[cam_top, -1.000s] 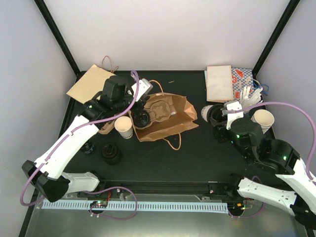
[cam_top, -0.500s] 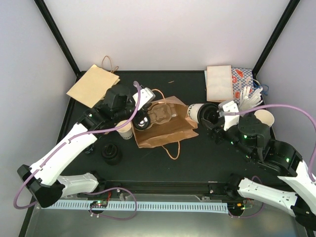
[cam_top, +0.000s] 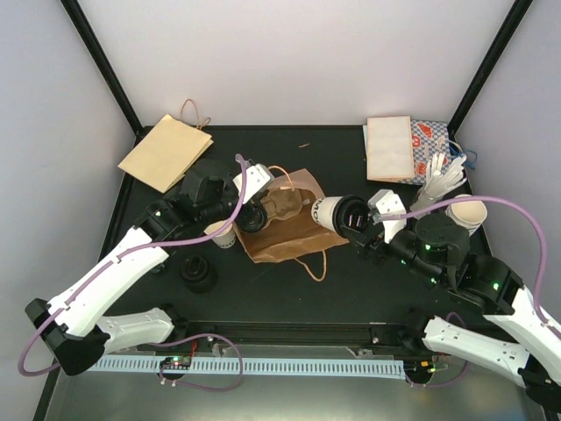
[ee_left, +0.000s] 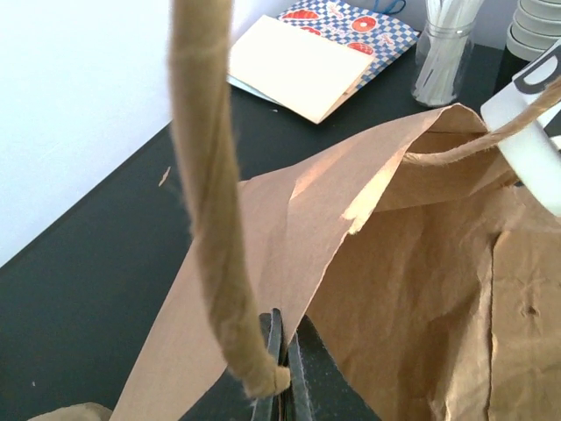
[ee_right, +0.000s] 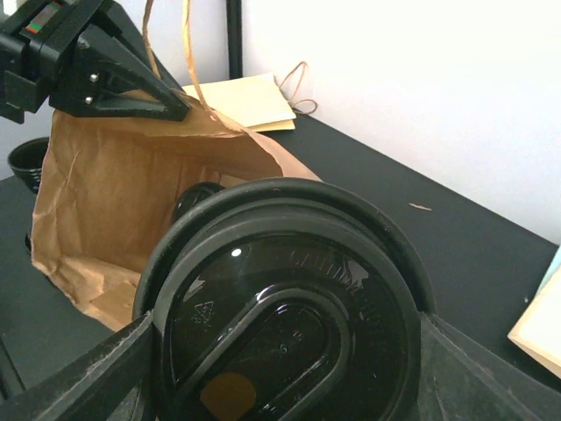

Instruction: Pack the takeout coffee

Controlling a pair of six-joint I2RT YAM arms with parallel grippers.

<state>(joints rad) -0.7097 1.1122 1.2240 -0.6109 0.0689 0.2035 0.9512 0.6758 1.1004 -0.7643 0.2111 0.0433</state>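
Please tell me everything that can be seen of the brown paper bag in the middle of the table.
The brown paper bag is creased kraft paper with twisted handles. It stands on the table, mouth up. The left tool is shut on the mouth's upper edge beside one handle and holds it up, so the bag gapes. The lidded white cup, gripped by the right tool, is at the mouth; whether they touch is unclear.

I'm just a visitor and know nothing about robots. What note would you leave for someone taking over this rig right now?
Left gripper: shut on the rim of the brown paper bag, holding its mouth open.
Right gripper: clamped on the lidded coffee cup, tipped sideways, base toward the bag's mouth.
Done: cup lidded and lifted.
Left: slide it inside the bag, then release.
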